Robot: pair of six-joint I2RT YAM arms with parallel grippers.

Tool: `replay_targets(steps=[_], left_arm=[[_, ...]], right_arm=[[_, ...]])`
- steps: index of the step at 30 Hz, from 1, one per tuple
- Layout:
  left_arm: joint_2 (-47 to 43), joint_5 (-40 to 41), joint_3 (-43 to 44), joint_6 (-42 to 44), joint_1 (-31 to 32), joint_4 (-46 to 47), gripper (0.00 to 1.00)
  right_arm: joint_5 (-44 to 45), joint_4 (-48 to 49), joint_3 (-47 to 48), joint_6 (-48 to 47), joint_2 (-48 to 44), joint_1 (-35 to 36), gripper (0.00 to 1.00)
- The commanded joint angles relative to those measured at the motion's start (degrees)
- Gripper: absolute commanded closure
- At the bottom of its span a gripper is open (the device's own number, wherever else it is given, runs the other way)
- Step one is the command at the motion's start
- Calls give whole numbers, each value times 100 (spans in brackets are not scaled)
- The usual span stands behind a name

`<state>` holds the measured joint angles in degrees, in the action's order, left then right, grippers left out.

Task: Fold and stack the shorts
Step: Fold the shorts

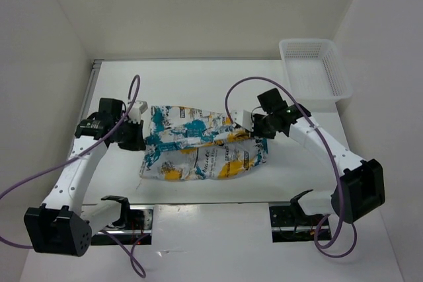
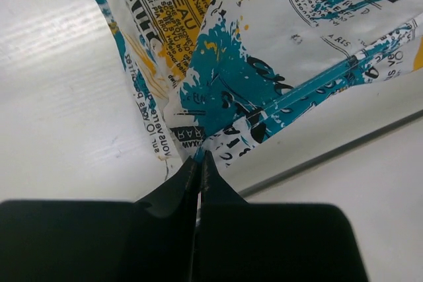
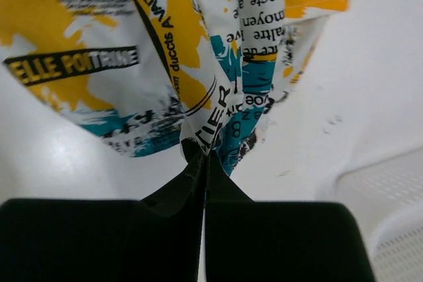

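The shorts [image 1: 198, 150], white with teal, yellow and black print, hang stretched between my two grippers above the middle of the table, their lower part draping onto it. My left gripper [image 1: 141, 118] is shut on their left upper corner; in the left wrist view the fabric [image 2: 264, 64] is pinched at the fingertips [image 2: 199, 155]. At the other end my right gripper [image 1: 248, 123] is shut on the right upper corner, the bunched cloth [image 3: 218, 64] caught between its fingertips [image 3: 203, 153].
A white mesh basket [image 1: 312, 69] stands at the back right corner of the table, also at the right edge of the right wrist view as the basket [image 3: 390, 196]. White walls close in on both sides. Purple cables loop over both arms.
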<state>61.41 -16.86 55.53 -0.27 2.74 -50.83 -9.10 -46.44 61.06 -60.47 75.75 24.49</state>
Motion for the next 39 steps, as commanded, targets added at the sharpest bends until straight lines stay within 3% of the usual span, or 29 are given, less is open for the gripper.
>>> replay_targets(steps=[1,5,7,8,13,14,15,17,21,24,27,29,30,31,34,39], left_arm=[[-137,254,-121,27,25,-357,100],[-77,254,-121,27,25,-655,100],[-15,254,-305,27,25,-718,99],[55,323,-436,27,25,-779,97],[380,342,-481,27,77,-779,80],[381,342,-421,27,77,-936,64],[433,402,-368,27,129,-1033,59],[486,464,-228,27,130,-1226,50],[767,771,44,27,130,-1229,47],[1117,974,177,27,42,-106,35],[1915,1176,405,27,243,731,35],[2295,1229,695,27,297,1249,35],[2619,1229,783,27,297,1390,35],[2752,1177,880,27,358,1626,35],[3218,1071,1153,27,639,1909,36],[4150,1290,1355,27,991,2190,39]], right_arm=[[-74,-700,-287,-264,-227,38,100],[-397,-1024,63,-395,-280,38,100],[-609,-1680,143,-667,-227,160,96],[-610,-1850,143,-738,-227,257,88],[-259,-2388,-629,-1282,-288,530,78],[-311,-2466,-630,-1283,-288,583,73],[-372,-2615,-491,-1414,-288,583,43],[-443,-2783,-341,-1485,-227,706,37],[-521,-2031,361,-882,-34,706,37],[-575,-344,512,541,124,706,40],[-487,494,277,993,431,706,42],[-295,766,91,1106,564,759,49],[-172,1107,-92,1351,686,759,54],[38,1241,-181,1449,687,820,65],[93,1243,-454,1450,819,1056,77],[426,1294,-1095,959,1082,1453,84]])
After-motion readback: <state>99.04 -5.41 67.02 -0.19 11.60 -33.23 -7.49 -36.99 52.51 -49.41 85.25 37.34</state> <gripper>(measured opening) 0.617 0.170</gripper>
